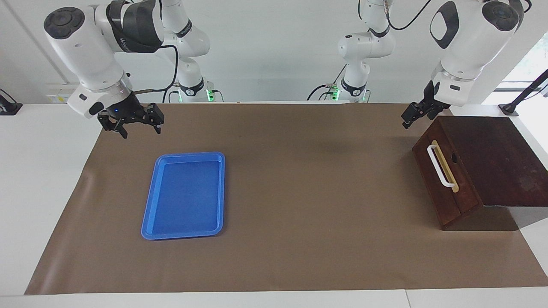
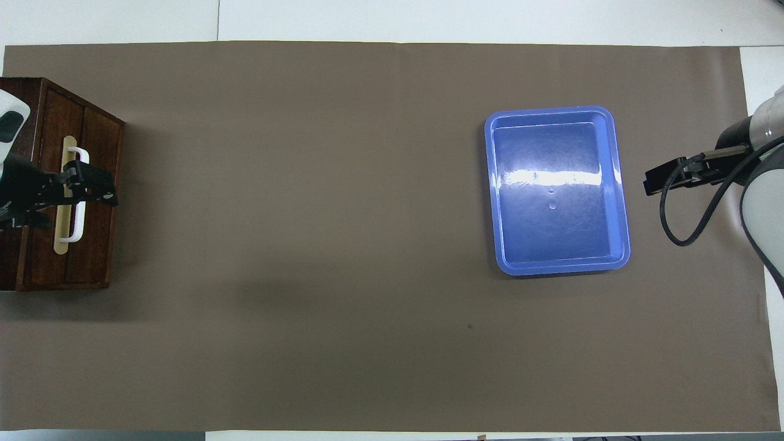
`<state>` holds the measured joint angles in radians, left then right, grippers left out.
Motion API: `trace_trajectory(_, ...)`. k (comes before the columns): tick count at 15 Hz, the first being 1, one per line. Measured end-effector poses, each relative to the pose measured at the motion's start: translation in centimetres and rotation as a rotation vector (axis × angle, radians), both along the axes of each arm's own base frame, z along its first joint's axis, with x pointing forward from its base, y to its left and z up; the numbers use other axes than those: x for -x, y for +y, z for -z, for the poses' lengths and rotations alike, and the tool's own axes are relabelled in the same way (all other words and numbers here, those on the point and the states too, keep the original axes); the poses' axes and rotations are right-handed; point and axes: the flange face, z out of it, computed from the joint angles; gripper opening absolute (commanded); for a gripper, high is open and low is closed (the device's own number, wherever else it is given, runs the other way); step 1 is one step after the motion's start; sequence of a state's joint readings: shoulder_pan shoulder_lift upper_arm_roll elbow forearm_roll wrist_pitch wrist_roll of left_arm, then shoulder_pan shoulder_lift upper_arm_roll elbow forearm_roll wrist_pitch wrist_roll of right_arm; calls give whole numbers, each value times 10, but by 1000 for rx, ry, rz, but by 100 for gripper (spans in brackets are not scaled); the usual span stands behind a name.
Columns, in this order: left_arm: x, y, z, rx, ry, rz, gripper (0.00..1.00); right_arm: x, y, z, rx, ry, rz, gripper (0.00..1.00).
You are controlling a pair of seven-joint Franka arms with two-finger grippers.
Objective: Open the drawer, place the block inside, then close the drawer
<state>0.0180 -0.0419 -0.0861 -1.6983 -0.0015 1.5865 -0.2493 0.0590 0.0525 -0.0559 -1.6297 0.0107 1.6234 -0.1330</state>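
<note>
The dark brown wooden box (image 1: 496, 154) stands at the left arm's end of the table. Its drawer (image 1: 464, 188) is shut, with the white bar handle (image 1: 441, 167) along the tan strip. My left gripper (image 1: 413, 114) hangs open in the air by the box's upper corner, clear of the handle. In the overhead view it (image 2: 101, 190) covers the middle of the handle (image 2: 78, 229) on the drawer (image 2: 61, 116). My right gripper (image 1: 136, 126) is open and empty, raised over the mat by the blue tray (image 1: 185, 194). No yellow block shows in either view.
The blue tray (image 2: 556, 190) lies empty on the brown mat (image 1: 299, 192), toward the right arm's end. The mat (image 2: 306, 214) covers most of the white table. The right arm waits.
</note>
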Motion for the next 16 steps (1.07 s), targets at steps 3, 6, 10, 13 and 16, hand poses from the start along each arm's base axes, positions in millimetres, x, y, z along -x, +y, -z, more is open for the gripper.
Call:
trace_trajectory(3,-4,1,-3,14,10,125,100,0,0,0,0,0,0,100)
trace_trajectory(6,-8,-7,-3,19,15,189,100,0,0,0,0,0,0,100)
trace_trajectory(10,-9,-10,-1,25,21,252,100,0,0,0,0,0,0,100)
trace_trajectory(13,-11,-10,-2,26,18,261,100,0,0,0,0,0,0,100)
trace_trajectory(16,-13,-12,-7,26,8,269,100,0,0,0,0,0,0,100)
